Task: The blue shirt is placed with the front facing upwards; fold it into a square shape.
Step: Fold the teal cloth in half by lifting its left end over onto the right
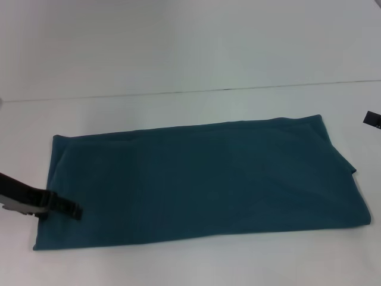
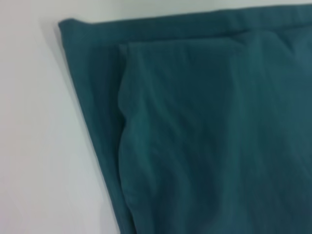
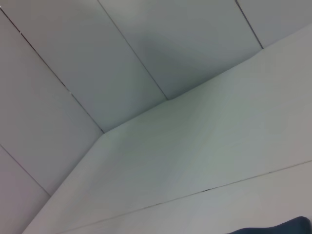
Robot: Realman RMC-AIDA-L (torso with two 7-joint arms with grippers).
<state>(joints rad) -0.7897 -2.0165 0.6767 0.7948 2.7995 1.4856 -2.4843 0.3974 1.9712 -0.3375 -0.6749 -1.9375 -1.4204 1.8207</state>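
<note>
Blue shirt point(image 1: 202, 179) lies folded lengthwise on white table point(image 1: 178, 262) — panelled wall point(image 3: 122, 58) behind.

Blue shirt point(image 1: 202, 182): soft matt cloth, faintly creased under my wrist. Table point(image 1: 178, 262): smooth white, matt. My left gripper point(image 1: 62, 207): dark matt plastic

White table, pale panelled wall

The table point(image 1: 190, 262) meets the wall point(image 3: 122, 58) behind; thin dark seams, perhaps panel joints, cross it.
</note>
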